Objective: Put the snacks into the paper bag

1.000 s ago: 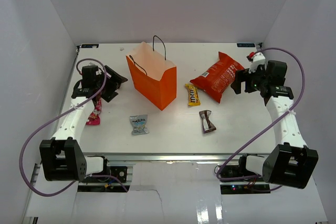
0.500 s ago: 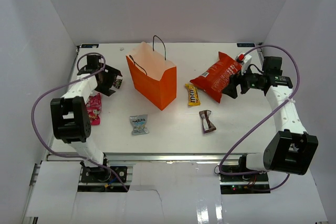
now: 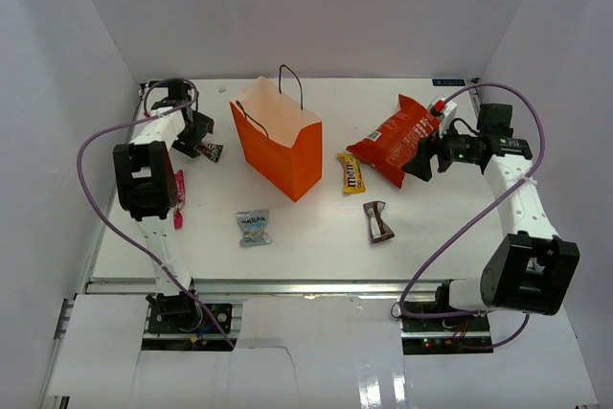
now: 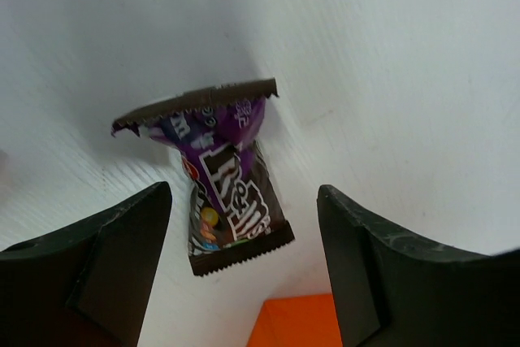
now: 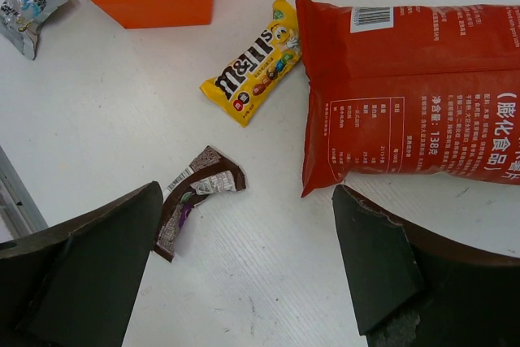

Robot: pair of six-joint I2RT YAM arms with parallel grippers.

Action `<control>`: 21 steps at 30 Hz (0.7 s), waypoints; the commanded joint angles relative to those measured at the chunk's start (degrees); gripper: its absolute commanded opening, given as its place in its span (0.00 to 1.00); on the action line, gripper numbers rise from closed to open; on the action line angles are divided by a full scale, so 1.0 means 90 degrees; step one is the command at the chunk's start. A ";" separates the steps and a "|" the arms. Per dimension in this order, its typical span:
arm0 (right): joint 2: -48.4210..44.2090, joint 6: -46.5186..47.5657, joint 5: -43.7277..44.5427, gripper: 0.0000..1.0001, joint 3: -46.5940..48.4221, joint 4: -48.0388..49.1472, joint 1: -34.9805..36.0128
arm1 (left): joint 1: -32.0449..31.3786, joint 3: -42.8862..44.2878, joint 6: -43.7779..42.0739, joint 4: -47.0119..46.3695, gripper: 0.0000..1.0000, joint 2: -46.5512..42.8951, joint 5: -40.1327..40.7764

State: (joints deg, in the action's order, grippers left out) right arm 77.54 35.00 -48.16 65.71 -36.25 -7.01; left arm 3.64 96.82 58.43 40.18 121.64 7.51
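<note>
Top external view: the paper bag (image 3: 287, 155) stands upright, and every snack in sight lies on the table (image 3: 316, 246) outside it, so the task is judged to be at its opening pick. The left gripper (image 3: 195, 135), left of the bag toward the far edge, has its fingers spread. The left wrist view shows a dark purple candy packet (image 4: 231, 201) lying flat between them, touched by neither. The next move calls for a descent, closure on that packet, then a carry rightward over the bag's open mouth. The right gripper (image 3: 420, 160), well right of the bag, is likewise spread and holds nothing. The red chip bag (image 3: 395, 139) lies just beyond its fingertips, with the yellow candy packet (image 3: 351, 171) between chip bag and paper bag. The brown-white wrapper (image 3: 377, 220) and pale-blue wrapper (image 3: 254, 226) lie nearer than the bag. The pink wrapper (image 3: 178, 189), to its left, is partly hidden by the left arm.
</note>
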 commanded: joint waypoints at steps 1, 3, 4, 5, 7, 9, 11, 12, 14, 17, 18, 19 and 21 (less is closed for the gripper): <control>0.0096 0.0056 -0.0176 0.91 0.0052 0.0053 -0.0003 | 0.0045 0.0395 -0.0233 0.0428 0.82 0.0038 0.0455; 0.0144 0.0037 -0.0176 0.91 0.0101 0.0053 0.0007 | 0.0064 0.0453 -0.0282 0.0438 0.81 0.0145 0.0503; 0.0164 0.0027 -0.0157 0.91 0.0130 0.0053 -0.0003 | 0.0064 0.0463 -0.0320 0.0437 0.80 0.0175 0.0504; 0.0203 0.0007 -0.0157 0.91 0.0159 0.0043 -0.0003 | 0.0064 0.0492 -0.0340 0.0437 0.78 0.0262 0.0465; 0.0232 -0.0003 -0.0147 0.91 0.0247 0.0043 -0.0003 | 0.0094 0.0541 -0.0379 0.0447 0.72 0.0341 0.0445; 0.0252 -0.0012 -0.0137 0.91 0.0296 0.0034 -0.0003 | 0.0094 0.0590 -0.0428 0.0437 0.63 0.0400 0.0435; 0.0252 0.0007 -0.0127 0.91 0.0345 0.0034 -0.0003 | 0.0103 0.0610 -0.0477 0.0437 0.56 0.0439 0.0445; 0.0252 0.0007 -0.0127 0.91 0.0364 0.0034 -0.0003 | 0.0113 0.0620 -0.0496 0.0437 0.50 0.0449 0.0455; 0.0252 -0.0003 -0.0127 0.91 0.0384 0.0034 -0.0003 | 0.0113 0.0610 -0.0555 0.0447 0.43 0.0420 0.0474; 0.0242 -0.0012 -0.0147 0.91 0.0404 0.0034 -0.0003 | 0.0123 0.0551 -0.0613 0.0438 0.39 0.0254 0.0513; 0.0242 -0.0022 -0.0156 0.91 0.0413 0.0034 -0.0003 | 0.0123 0.0513 -0.0643 0.0437 0.37 0.0186 0.0504; 0.0232 -0.0032 -0.0166 0.91 0.0404 0.0034 -0.0003 | 0.0123 0.0483 -0.0672 0.0418 0.34 -0.0018 0.0494; 0.0232 -0.0022 -0.0186 0.91 0.0404 0.0034 -0.0003 | 0.0123 0.0337 -0.0809 0.0331 0.30 -0.0282 0.0455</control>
State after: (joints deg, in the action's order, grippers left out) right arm 80.03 34.92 -48.18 66.98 -36.16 -7.01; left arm 4.29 100.18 53.23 43.42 125.45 10.35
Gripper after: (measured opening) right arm 0.908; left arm 0.324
